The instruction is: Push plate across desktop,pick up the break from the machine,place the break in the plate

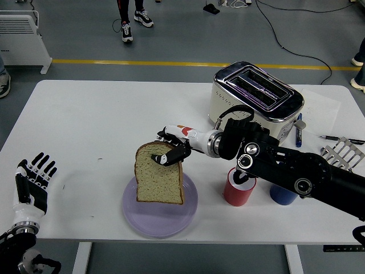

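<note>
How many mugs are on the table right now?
2. The red mug stands right of the purple plate, partly behind the right arm. The blue mug stands right of the red one, mostly hidden by that arm. I see no others.

The plate (162, 220) was lilac, the bread (159, 182) speckled tan, the mugs red (235, 193) and blue (282, 194), the toaster (254, 103) cream.

Single high head view, facing forward and down over the white table (85, 125), near edge lowest.
</note>
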Controlling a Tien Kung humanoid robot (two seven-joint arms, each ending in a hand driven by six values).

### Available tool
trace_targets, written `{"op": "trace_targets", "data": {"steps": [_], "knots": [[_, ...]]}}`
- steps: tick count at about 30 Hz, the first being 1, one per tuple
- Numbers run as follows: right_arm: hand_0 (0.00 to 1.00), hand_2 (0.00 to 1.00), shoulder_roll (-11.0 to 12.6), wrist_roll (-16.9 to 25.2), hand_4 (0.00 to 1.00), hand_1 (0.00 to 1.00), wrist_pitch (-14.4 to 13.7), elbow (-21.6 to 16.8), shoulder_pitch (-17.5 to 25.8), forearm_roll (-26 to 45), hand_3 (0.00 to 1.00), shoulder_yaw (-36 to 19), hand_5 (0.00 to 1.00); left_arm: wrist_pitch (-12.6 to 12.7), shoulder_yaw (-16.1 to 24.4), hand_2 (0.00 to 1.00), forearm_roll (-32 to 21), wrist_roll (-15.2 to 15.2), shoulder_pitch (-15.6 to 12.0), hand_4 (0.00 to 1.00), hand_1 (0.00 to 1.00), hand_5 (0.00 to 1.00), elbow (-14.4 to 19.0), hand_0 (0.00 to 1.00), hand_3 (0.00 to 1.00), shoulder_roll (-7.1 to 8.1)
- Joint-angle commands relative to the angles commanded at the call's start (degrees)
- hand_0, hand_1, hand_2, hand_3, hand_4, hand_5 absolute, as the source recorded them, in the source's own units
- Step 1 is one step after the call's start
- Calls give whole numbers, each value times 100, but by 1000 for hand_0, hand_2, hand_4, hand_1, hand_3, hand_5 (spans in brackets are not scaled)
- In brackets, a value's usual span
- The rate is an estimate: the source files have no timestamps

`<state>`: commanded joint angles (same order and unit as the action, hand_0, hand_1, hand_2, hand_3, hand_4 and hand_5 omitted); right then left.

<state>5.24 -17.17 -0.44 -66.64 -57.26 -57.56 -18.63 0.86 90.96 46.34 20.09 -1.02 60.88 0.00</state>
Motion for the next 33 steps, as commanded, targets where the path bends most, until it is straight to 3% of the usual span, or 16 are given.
{"op": "trace_targets", "data": {"steps": [1,6,7,12,13,15,18,19,24,25,31,32,33], "knots": [[312,428,12,42,413,365,22,23,39,13,493,34,91,0,5,818,1,0,1,499,774,998,2,791,741,0],[312,428,59,275,413,365,124,125,269,-4,493,246,91,5,34,818,0,-2,-11,499,774,998,3,791,741,0],[432,510,51,325,425,477,125,163,308,-51,532,281,102,4,39,818,-2,-2,-13,500,773,998,4,790,740,0],[432,510,-39,722,425,477,-251,387,397,-306,532,429,102,-16,48,818,-135,7,-1,500,773,998,38,790,740,0],[497,543,-61,835,424,537,-356,432,404,-312,547,452,90,-20,42,818,-158,8,4,500,773,998,43,790,738,0],[497,543,-84,986,424,537,-456,495,426,-358,547,487,90,-24,34,818,-179,7,16,500,773,998,43,790,738,0],[497,543,-84,1080,424,537,-430,576,470,-329,547,550,90,-56,30,818,-284,-21,16,500,773,998,50,790,738,0],[543,581,-83,1087,458,592,-417,590,475,-321,583,561,129,-59,30,818,-293,-25,15,501,773,998,53,790,738,0],[543,581,-93,1122,458,592,-321,775,504,-487,583,620,129,-75,69,818,-377,-26,3,501,773,998,57,790,738,0],[685,712,-103,1123,536,706,-309,811,510,-501,734,630,198,-76,76,818,-393,-24,1,501,773,998,67,789,736,0],[685,712,-154,1214,536,706,-337,866,515,-540,734,653,198,-73,83,818,-408,-16,13,501,773,998,68,789,736,0],[811,854,-165,1236,629,816,-350,865,516,-571,879,641,256,-73,81,816,-409,-16,15,502,772,998,66,789,735,0],[811,854,-174,1254,629,816,-359,864,516,-601,879,629,256,-73,80,816,-410,-15,16,502,772,998,65,789,735,0]]}}
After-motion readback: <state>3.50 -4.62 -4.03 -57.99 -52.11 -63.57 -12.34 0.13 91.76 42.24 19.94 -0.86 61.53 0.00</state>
